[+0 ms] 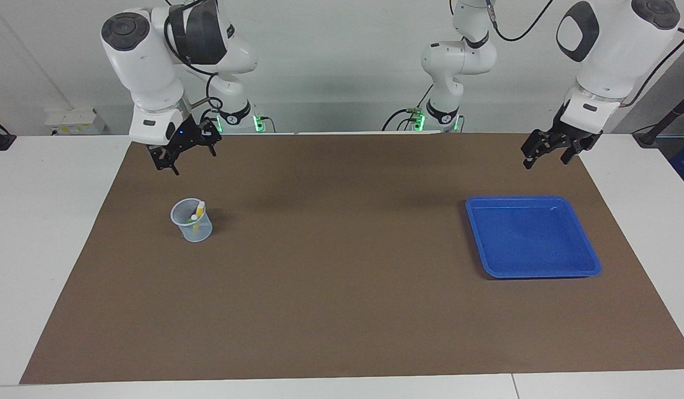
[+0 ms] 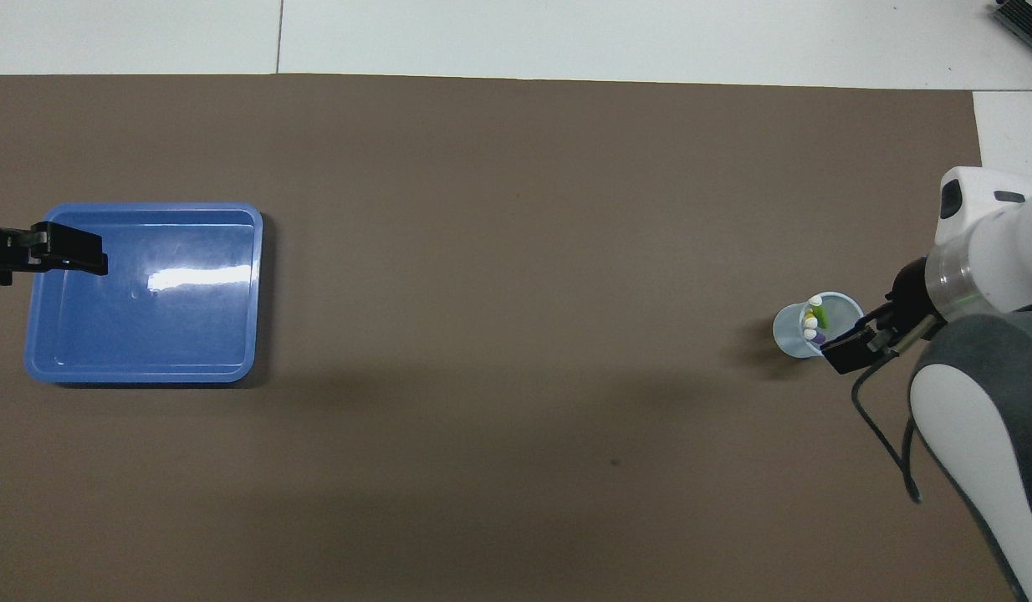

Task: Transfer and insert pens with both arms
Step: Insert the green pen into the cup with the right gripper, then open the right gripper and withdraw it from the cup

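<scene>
Overhead view shows the pens (image 2: 814, 318) standing together in a small translucent cup (image 2: 796, 339) toward the right arm's end of the table: three whitish tips, with green, yellow and purple barrels leaning against the cup's wall. In the facing view only the yellow one reads clearly through the plastic. The blue tray (image 1: 533, 236), toward the left arm's end and well apart from the cup, holds nothing, so by my reading the transfer is finished.

The right gripper (image 1: 182, 151) hangs in the air over the mat between the cup and the robots, fingers spread wide and carrying nothing. The left gripper (image 1: 548, 146) waits high above the tray, likewise open and empty.

The main risk, I judge, is the cup: it looks light and thin-walled (a flared, beaker-like shape with a narrow base), and the slim pens lean to one side, so a swing of the right arm low past its rim could tip it and roll the smooth round pens across the mat. The brown mat (image 1: 342, 310) looks matte and flat; the tray is glossy hard plastic with a raised lip and rounded corners.
</scene>
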Tool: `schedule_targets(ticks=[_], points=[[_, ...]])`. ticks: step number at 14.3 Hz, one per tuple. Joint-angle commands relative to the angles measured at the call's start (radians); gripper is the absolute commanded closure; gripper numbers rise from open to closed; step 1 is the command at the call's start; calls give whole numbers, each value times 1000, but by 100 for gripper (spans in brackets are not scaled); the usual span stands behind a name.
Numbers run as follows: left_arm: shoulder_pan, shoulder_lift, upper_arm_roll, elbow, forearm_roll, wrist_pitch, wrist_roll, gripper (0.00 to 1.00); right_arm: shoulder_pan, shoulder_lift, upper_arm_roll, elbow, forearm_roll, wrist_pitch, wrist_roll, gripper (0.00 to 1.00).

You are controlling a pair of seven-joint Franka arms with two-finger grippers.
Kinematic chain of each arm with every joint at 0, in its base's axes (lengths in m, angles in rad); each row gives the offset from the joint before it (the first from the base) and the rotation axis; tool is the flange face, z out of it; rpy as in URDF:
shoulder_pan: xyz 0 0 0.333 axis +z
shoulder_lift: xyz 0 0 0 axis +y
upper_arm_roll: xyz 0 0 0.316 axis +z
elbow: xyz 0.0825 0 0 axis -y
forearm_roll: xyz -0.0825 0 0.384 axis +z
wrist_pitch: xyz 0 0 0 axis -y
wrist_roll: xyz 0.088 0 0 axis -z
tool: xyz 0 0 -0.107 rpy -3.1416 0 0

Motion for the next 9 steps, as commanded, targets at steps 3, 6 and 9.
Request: schedule_targets(ticks=[3, 6, 9], points=[[-9, 12, 14, 34, 16, -28, 17, 0, 17, 17, 4, 21, 32, -43, 178, 0], [-9, 12, 11, 34, 16, -31, 17, 0, 37, 27, -5, 32, 34, -39, 211, 0], [-9, 12, 8, 35, 16, -31, 17, 0, 37, 64, -8, 38, 25, -17, 221, 0]])
